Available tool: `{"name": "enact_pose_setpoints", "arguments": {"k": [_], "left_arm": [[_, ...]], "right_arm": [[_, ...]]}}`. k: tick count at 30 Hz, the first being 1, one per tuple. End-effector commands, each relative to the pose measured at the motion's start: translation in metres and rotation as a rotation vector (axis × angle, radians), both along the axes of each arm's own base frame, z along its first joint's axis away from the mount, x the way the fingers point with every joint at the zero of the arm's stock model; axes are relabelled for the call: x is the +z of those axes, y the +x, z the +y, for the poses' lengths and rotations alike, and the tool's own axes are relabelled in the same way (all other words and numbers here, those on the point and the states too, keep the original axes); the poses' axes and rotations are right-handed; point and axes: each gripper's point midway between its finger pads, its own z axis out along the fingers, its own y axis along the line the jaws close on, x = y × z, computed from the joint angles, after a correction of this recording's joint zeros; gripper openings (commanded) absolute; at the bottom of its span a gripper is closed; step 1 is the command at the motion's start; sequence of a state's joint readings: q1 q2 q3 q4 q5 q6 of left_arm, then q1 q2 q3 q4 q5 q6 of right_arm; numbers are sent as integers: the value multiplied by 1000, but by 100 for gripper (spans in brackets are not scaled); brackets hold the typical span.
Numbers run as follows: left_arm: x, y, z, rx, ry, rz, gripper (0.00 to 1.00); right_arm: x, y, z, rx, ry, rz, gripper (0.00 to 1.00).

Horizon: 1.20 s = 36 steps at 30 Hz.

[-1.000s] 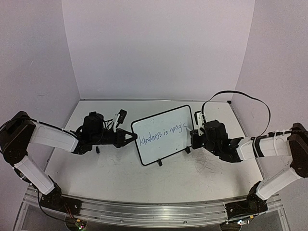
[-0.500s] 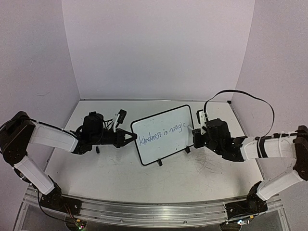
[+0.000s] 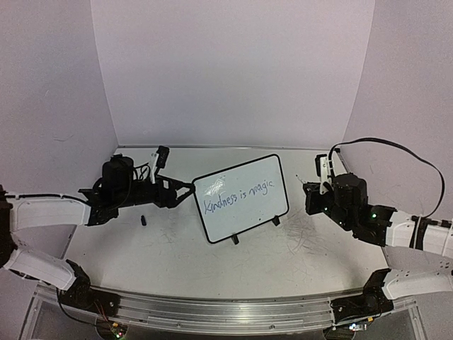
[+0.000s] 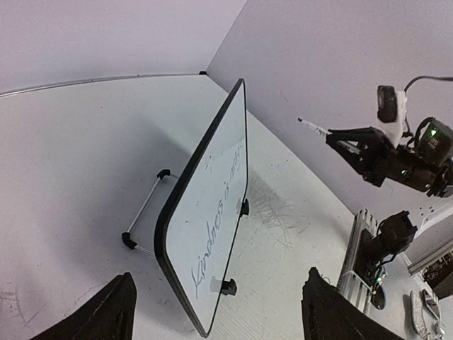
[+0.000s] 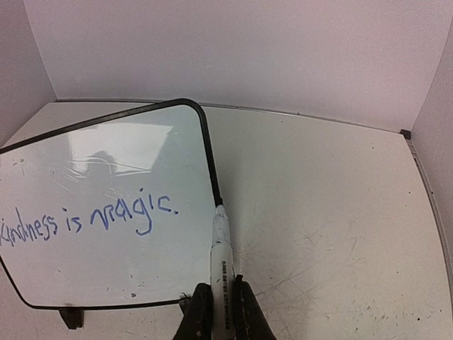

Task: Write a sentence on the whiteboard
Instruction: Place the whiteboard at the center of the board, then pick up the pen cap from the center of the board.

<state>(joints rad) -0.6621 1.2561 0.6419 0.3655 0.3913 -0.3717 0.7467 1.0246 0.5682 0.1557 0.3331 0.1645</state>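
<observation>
The whiteboard (image 3: 241, 198) stands tilted on its two black feet at the table's middle. The sentence (image 3: 239, 195) "Kindness is magic." runs across it in thin blue writing, also readable in the right wrist view as the sentence (image 5: 92, 216). My left gripper (image 3: 182, 190) hangs open just left of the board's left edge, touching nothing; its fingers (image 4: 113, 312) frame the whiteboard (image 4: 212, 212). My right gripper (image 3: 310, 195) is off to the board's right, shut on a white marker (image 5: 221, 262) whose tip points toward the frame of the whiteboard (image 5: 106, 156) without touching it.
A small black piece (image 3: 143, 219) lies on the table under the left arm. Grey scuff scribbles (image 3: 306, 237) mark the tabletop right of the board. Walls close in the back and sides. An aluminium rail (image 3: 226, 312) runs along the near edge.
My left gripper let go of the board's left edge, opened and drew back to the left. My right arm pulled away to the right, lifting the marker off the board.
</observation>
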Motion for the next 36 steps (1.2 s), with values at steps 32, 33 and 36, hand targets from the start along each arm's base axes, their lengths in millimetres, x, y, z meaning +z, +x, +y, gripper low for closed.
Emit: {"name": "enact_pose_setpoints", "arguments": {"k": [32,33,36], "left_arm": [[-194,47,163,826,655,893,43],[-195,44,165,833,662,892,43],[-204,40,166,834,713,878,37]], "right_arm": [[50,-18,27,215,38,-60,0],[50,-18,28,216,38,-60,0],[52,-16,29,218,37,-61,0]]}}
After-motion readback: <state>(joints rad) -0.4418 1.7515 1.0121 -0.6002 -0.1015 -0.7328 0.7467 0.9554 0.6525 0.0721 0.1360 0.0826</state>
